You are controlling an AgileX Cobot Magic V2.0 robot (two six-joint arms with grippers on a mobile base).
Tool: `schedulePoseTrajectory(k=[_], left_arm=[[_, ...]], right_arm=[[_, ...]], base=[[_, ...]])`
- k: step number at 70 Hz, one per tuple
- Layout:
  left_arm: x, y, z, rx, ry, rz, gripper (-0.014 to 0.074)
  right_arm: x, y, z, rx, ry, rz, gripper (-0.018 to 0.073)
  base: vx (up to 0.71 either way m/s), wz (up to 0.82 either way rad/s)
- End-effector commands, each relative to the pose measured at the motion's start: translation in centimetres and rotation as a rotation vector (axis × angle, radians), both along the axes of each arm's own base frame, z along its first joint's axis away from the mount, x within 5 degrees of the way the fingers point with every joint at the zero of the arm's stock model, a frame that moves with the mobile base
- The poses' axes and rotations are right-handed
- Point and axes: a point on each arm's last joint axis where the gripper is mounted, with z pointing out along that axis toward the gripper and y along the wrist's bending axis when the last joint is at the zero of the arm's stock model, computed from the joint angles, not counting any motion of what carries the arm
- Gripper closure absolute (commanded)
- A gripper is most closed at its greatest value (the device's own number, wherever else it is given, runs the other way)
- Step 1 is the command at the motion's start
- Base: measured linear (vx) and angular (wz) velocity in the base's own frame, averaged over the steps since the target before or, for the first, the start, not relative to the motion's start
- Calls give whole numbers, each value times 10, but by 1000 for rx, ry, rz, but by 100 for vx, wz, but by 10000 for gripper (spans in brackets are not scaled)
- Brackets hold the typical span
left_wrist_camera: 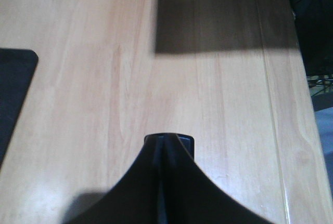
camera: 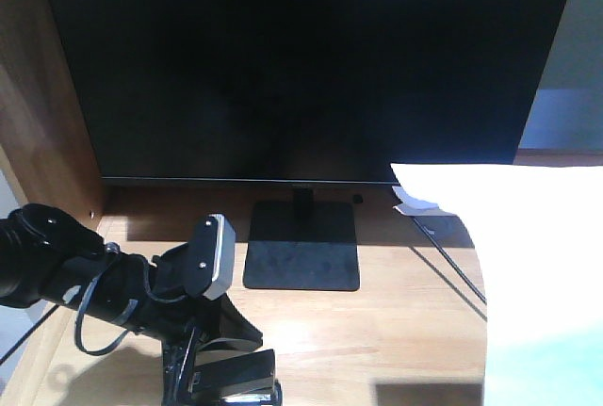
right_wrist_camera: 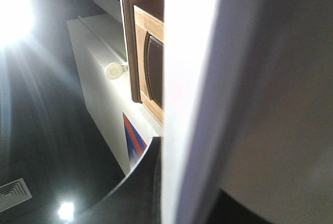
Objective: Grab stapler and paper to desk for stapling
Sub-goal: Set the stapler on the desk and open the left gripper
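Observation:
My left gripper (camera: 219, 378) is shut on nothing, just above the black stapler (camera: 240, 389), whose metal strip shows at the bottom edge, low over the front left of the wooden desk (camera: 396, 331). In the left wrist view the jaws (left_wrist_camera: 165, 146) are closed, with the stapler's black end (left_wrist_camera: 186, 144) poking out above the desk (left_wrist_camera: 93, 78). The large white paper (camera: 528, 265) hangs over the desk's right side and my right gripper is outside the front view. In the right wrist view the right gripper (right_wrist_camera: 161, 182) is shut on the paper (right_wrist_camera: 190, 78), seen edge-on.
A large black monitor (camera: 301, 57) stands at the back on a square black stand (camera: 301, 251), whose corner shows in the left wrist view (left_wrist_camera: 13, 89). A raised wooden side panel (camera: 38, 114) bounds the left. A dark cable (camera: 452, 274) crosses the right of the desk.

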Motion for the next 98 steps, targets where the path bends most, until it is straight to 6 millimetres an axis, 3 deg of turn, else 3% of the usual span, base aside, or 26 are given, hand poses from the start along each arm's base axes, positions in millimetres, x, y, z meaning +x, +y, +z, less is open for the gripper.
schedulePoseTrajectory(k=[1,24,98], left_arm=[[3,-4,10,-54,23,36,604],[7,-5,-7,-31,76,47,604],[6,-5,-7,-35,80,43,602]], right_arm=[[-4,-1,10,12,-79,-7,562],[-4,-1,10,12,-79,-7,562],[-4,-1,10,12,-79,-7,562]], base=[[0,0],[0,0],[0,0]])
